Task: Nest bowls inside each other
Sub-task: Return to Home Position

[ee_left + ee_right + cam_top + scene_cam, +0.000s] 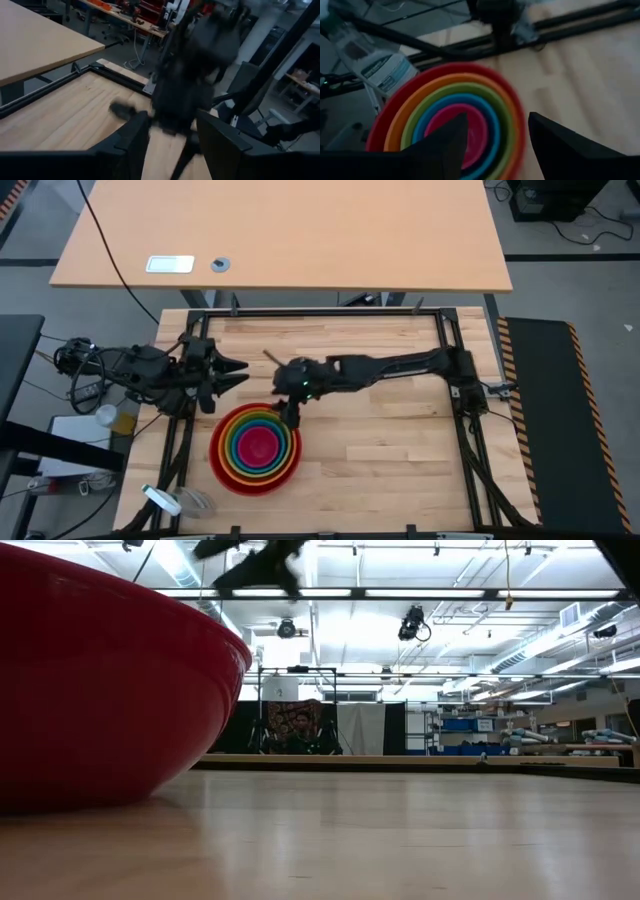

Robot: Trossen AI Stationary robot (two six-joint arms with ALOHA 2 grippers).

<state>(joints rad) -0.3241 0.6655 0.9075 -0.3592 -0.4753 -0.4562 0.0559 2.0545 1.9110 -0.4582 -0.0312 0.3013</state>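
Note:
The bowls (255, 448) stand nested in one stack near the table's near left side: red outermost, then orange, yellow-green, blue, and pink (465, 132) in the middle. In the low view the red bowl's wall (100, 690) rests on the tabletop. My right gripper (292, 412) hangs open above the stack's far right rim, with nothing between its fingers (495, 145). My left gripper (235, 375) waits open over the table's left side, beyond the stack, also holding nothing (172, 135).
A plastic bottle (380, 65) stands on the table's near left corner. A small dark stick (272, 357) juts from the body of my right gripper. Black frame rails (320, 312) border the table, and a second table (280, 230) stands behind. Bare wood stretches to the right (400, 450).

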